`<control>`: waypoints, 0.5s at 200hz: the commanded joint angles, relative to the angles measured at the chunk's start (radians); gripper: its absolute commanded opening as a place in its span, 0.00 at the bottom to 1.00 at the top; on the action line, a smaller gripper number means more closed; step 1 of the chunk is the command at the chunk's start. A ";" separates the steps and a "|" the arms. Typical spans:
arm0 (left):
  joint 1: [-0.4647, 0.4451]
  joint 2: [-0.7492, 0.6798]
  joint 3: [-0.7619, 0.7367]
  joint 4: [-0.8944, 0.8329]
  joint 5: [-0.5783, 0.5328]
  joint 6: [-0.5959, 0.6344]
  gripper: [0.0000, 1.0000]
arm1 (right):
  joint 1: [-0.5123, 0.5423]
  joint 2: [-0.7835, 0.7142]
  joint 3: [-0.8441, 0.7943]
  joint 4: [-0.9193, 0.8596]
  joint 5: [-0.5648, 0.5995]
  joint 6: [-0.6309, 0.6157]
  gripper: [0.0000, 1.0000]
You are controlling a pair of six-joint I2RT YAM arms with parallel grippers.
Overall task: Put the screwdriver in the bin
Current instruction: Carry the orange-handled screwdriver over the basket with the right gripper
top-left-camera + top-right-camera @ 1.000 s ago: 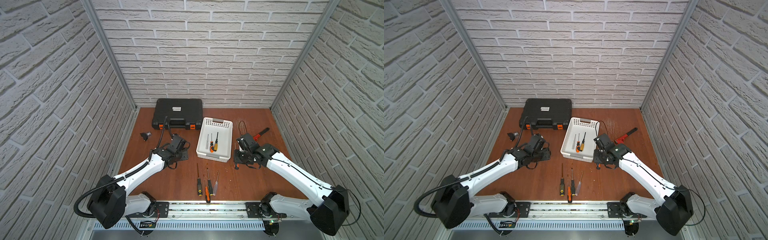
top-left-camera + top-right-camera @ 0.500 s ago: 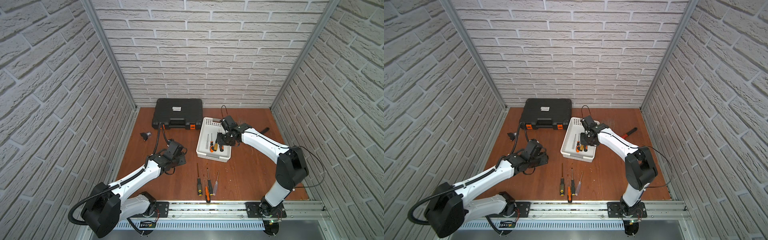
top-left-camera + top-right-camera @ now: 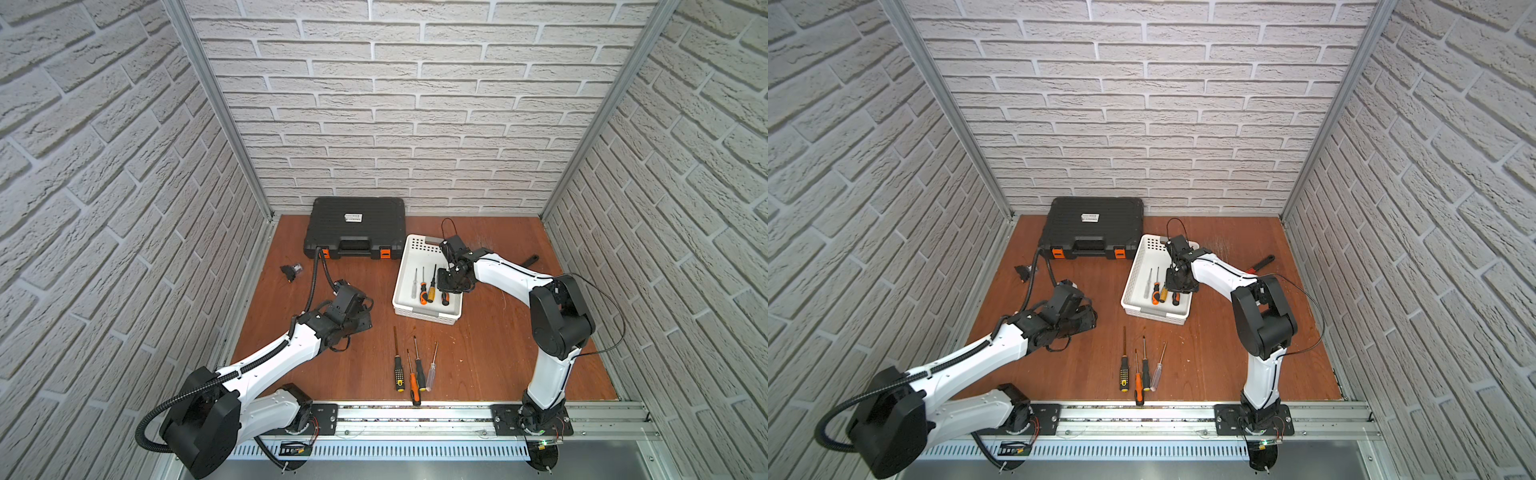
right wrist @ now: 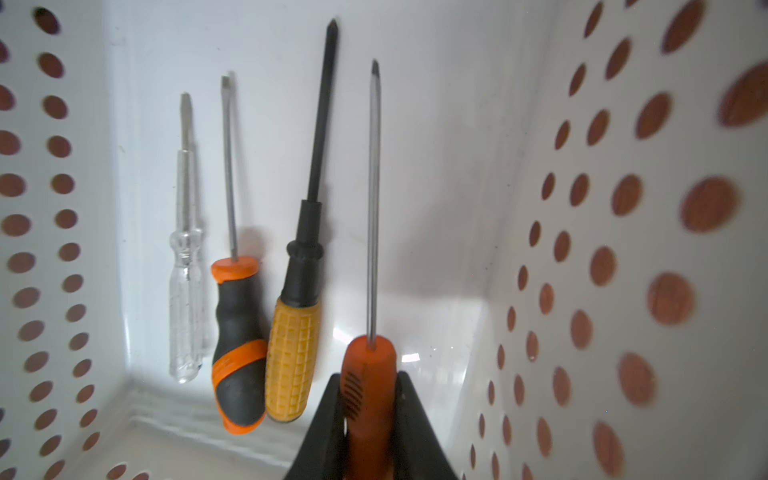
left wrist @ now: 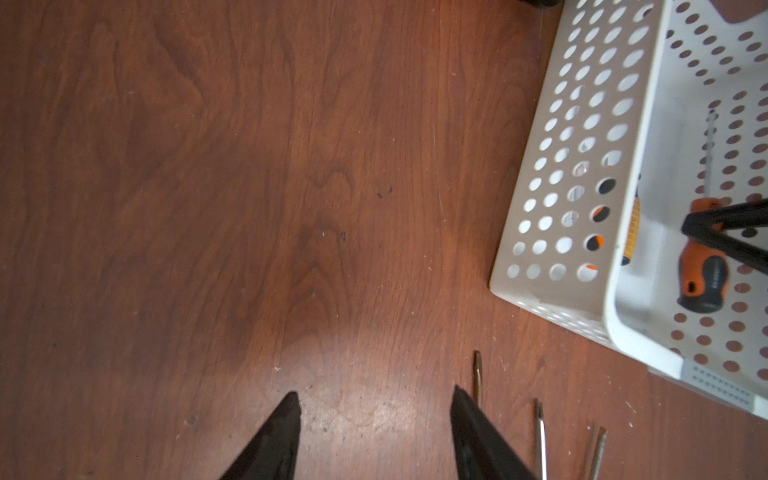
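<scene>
Right gripper isn't parked on the table at the bin's 3 o'clock side anymore. It swings toward 10 o'clock, elbow hiked up, and now dips inside with the orange-handled screwdriver. Left gripper slides a touch toward 6 o'clock.

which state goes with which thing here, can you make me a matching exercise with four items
1 orange screwdriver
2 yellow-handled screwdriver
3 toolcase
4 left end effector

a open above the table
b lying on the bin floor
c closed, at the back of the table
d clamped in the right end effector

Pairs: 1-d, 2-b, 3-c, 4-a
</scene>
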 commanded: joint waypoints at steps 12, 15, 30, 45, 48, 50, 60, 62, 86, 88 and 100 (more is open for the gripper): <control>0.001 -0.022 -0.020 0.041 -0.011 -0.001 0.59 | -0.001 0.034 0.042 0.021 -0.007 0.019 0.06; 0.001 -0.023 -0.022 0.042 -0.011 -0.002 0.59 | -0.001 0.035 0.043 0.021 -0.007 0.019 0.05; 0.005 -0.027 -0.025 0.047 -0.011 -0.003 0.59 | 0.000 0.044 0.044 0.021 -0.005 0.019 0.06; 0.008 -0.028 -0.025 0.047 -0.010 -0.003 0.59 | -0.001 0.053 0.043 0.020 -0.006 0.020 0.06; 0.008 -0.028 -0.025 0.047 -0.011 -0.002 0.59 | 0.000 0.054 0.043 0.020 -0.006 0.020 0.07; 0.008 -0.028 -0.025 0.048 -0.010 -0.002 0.59 | 0.000 0.055 0.043 0.021 -0.007 0.021 0.07; 0.010 -0.031 -0.024 0.047 -0.010 0.000 0.59 | -0.001 0.057 0.041 0.023 -0.009 0.021 0.11; 0.010 -0.032 -0.024 0.048 -0.009 0.001 0.59 | -0.001 0.057 0.041 0.023 -0.009 0.021 0.12; 0.010 -0.030 -0.014 0.043 -0.005 0.012 0.59 | -0.001 0.053 0.039 0.026 -0.011 0.017 0.26; 0.011 -0.031 -0.013 0.041 -0.006 0.013 0.60 | -0.001 0.052 0.039 0.026 -0.010 0.016 0.27; 0.011 -0.028 -0.005 0.034 -0.005 0.018 0.60 | 0.000 0.047 0.043 0.022 -0.006 0.009 0.31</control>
